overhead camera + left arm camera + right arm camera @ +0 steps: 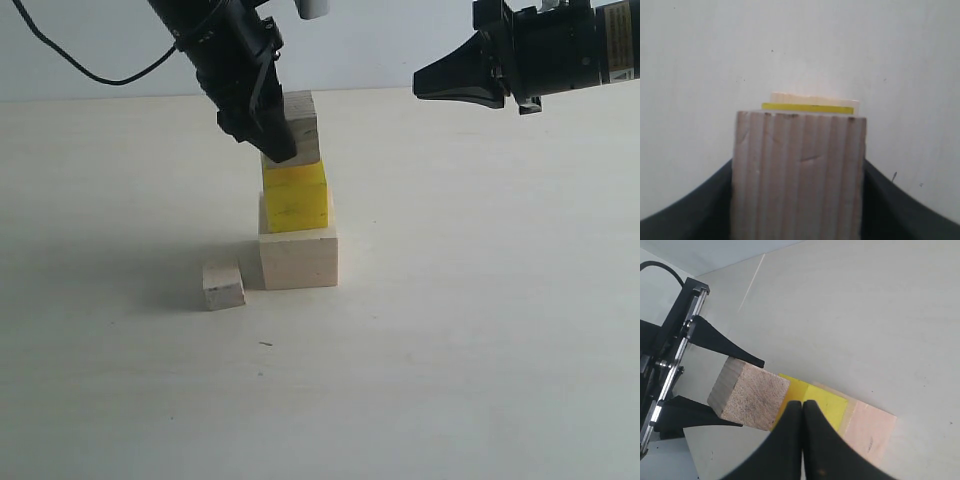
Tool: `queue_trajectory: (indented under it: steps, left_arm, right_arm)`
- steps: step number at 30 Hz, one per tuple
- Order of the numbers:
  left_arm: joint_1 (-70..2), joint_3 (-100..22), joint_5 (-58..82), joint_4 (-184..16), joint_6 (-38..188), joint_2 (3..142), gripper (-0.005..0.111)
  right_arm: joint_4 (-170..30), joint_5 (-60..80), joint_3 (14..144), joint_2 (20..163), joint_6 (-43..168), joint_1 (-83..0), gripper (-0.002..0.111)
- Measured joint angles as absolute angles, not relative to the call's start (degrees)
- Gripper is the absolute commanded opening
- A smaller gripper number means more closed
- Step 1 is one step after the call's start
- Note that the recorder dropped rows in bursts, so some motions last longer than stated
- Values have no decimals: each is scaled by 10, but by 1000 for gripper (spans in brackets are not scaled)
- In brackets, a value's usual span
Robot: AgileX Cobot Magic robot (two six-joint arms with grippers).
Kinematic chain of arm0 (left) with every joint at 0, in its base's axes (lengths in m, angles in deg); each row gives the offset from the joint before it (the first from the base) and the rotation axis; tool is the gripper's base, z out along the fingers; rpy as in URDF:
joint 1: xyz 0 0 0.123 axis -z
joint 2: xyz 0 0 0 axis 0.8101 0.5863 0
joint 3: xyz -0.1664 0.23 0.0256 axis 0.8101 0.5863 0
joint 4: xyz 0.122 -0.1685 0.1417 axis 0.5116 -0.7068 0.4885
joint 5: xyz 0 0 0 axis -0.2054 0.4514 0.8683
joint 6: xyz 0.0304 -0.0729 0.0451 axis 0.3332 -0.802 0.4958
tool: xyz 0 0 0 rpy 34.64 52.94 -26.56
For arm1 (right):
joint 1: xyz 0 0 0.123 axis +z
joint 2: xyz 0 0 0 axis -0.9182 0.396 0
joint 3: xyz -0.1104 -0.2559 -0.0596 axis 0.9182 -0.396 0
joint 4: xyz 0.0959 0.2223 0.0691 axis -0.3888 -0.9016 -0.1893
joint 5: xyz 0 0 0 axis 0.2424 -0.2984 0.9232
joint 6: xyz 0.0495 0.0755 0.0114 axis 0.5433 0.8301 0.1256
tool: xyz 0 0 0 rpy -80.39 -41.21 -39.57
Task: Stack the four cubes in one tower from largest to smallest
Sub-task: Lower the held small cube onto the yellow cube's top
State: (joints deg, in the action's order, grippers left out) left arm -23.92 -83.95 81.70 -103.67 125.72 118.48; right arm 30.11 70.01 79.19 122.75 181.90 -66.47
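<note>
Plywood cube (302,125) gripped between partly spread fingers of left gripper (288,140), resting on or barely above yellow cube (296,198), atop large pale cube (299,258). Square edges over yellow, settle flat, release straight apart. Right gripper (418,84) pinched closed, empty, well apart. Only in exterior view: smallest cube (223,287) on table (450,350) beside base; missing from both wrist views.

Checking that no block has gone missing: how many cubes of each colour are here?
Pale wood cubes: 2 (large base cube, small loose cube)
Yellow cube: 1
Layered plywood cube: 1
Total: 4
</note>
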Motion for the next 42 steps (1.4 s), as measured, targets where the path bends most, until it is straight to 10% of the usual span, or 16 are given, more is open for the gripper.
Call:
queue_trajectory:
  steps: [29, 42]
  left_arm:
    - [-239, -839, 817, -1037, 1285, 1198, 0]
    - [-239, -839, 817, -1037, 1283, 1198, 45]
  right_arm:
    - [301, 708, 792, 1227, 1820, -665, 0]
    - [301, 709, 792, 1227, 1821, -665, 0]
